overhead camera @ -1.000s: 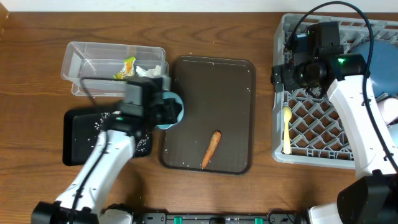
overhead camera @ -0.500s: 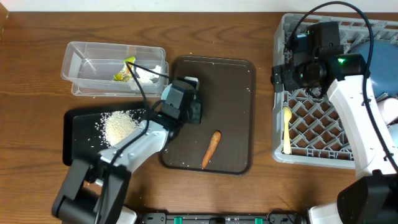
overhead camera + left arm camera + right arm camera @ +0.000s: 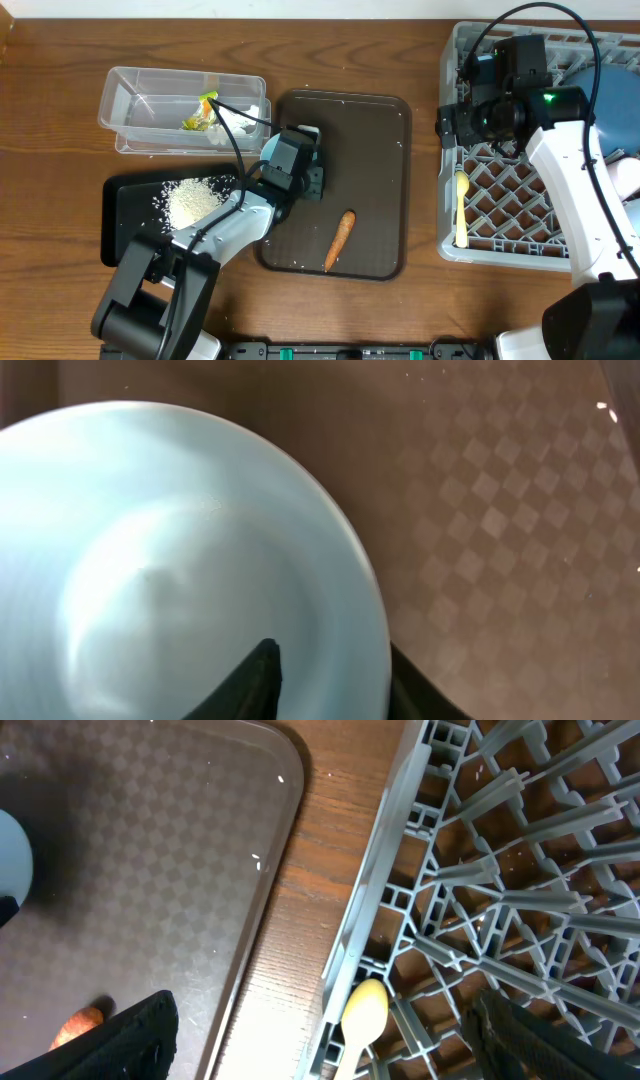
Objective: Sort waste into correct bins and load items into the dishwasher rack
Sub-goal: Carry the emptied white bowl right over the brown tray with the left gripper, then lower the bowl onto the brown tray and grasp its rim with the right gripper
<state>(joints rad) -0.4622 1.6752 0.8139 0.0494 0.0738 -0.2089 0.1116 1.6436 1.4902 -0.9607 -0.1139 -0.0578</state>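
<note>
Having left the flat black rectangular tray, the left gripper releases the small light-blue cup's five o'clock rim, one finger inside, one outside

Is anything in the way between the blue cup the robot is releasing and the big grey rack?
Nothing tall. The light-blue cup at the left pincer has only flat brown tray and a strip of table before the rack; the carrot lies off to one side. The right pincer, though, hangs over the rack's near edge.
</note>
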